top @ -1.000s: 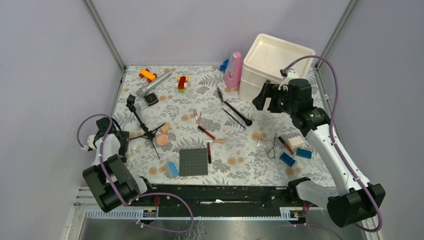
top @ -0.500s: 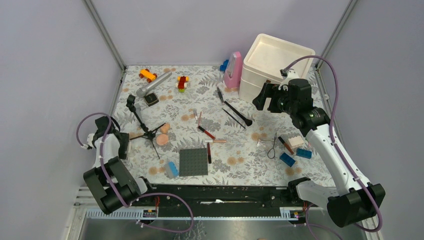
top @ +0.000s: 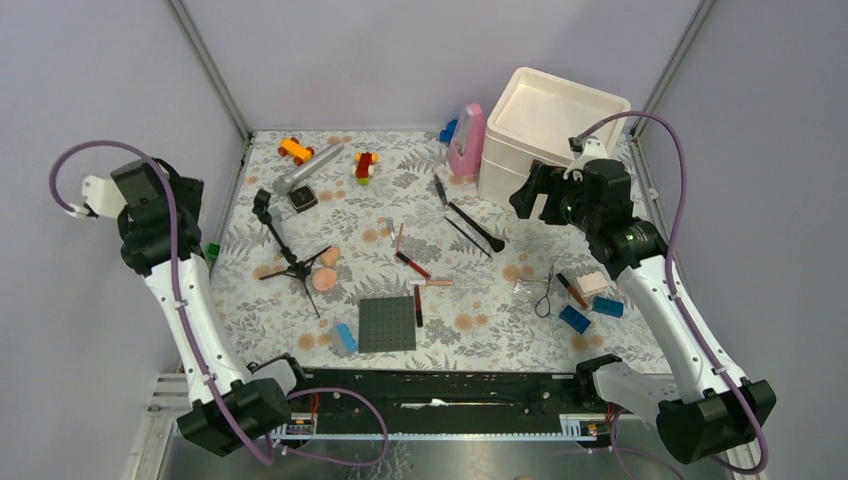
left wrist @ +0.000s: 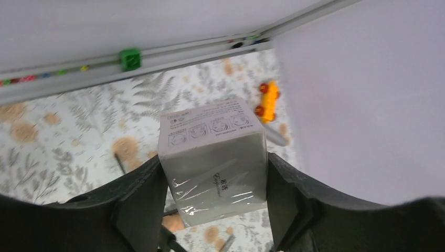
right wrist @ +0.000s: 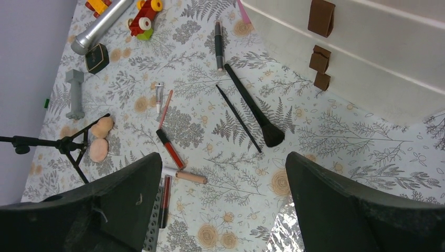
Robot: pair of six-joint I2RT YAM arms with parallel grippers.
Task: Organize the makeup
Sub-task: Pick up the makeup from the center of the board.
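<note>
My left gripper is shut on a pale grey printed box wrapped in clear film, held high over the table's left side. Seen from the top camera, the left gripper is raised by the left wall. My right gripper hangs open and empty above the makeup, and stands near the white bins. Below it lie a wide black brush, a thin black brush, a red-and-black stick, a pale pink stick and peach puffs. A beige sponge block lies to the right.
Stacked white bins stand at the back right beside a pink object. A black mini tripod, a grey studded plate, blue bricks, a silver torch and toy bricks lie about.
The left arm has swung up from low at the table's left edge to high by the left wall, its jaws now closed on the box. The right arm barely shifted.
</note>
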